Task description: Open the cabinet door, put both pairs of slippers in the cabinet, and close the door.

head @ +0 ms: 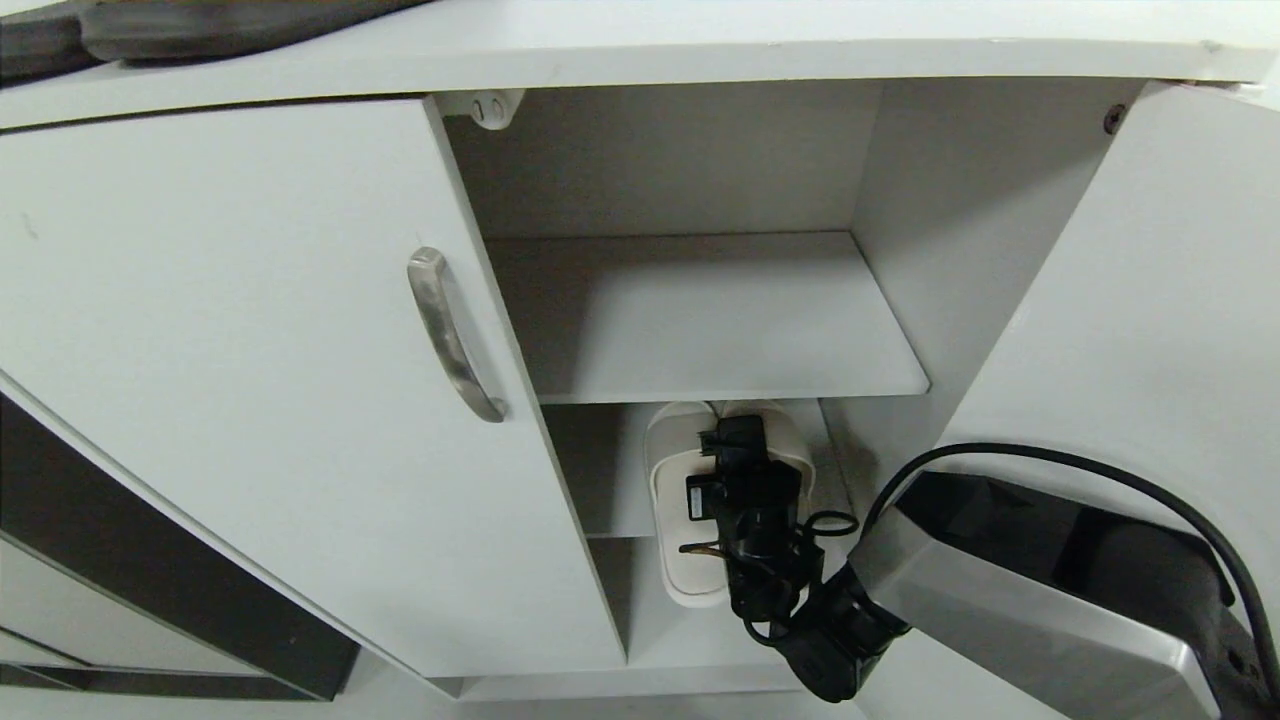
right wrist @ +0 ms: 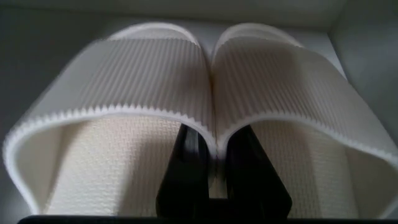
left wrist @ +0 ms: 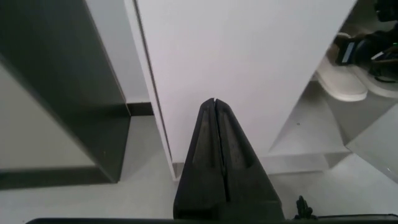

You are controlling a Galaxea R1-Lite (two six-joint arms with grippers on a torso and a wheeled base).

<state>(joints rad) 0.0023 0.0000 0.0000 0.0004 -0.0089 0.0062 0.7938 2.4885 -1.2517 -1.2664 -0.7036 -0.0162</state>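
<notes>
Right wrist view is showing the right tool (right wrist: 214, 146) pinching the ribbed white slippers (right wrist: 143, 68) together by their inner straps. Head view is placing the pair at the lower shelf's (head: 605, 480) front edge. The left tool (left wrist: 214, 104), fingers pressed together, is hovering before the closed door (left wrist: 249, 50).

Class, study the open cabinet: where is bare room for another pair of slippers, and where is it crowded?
The upper shelf is bare from the closed door to the right wall. On the lower shelf, a bare strip lies left of the slippers; its right side is crowded by them and the right gripper.
</notes>
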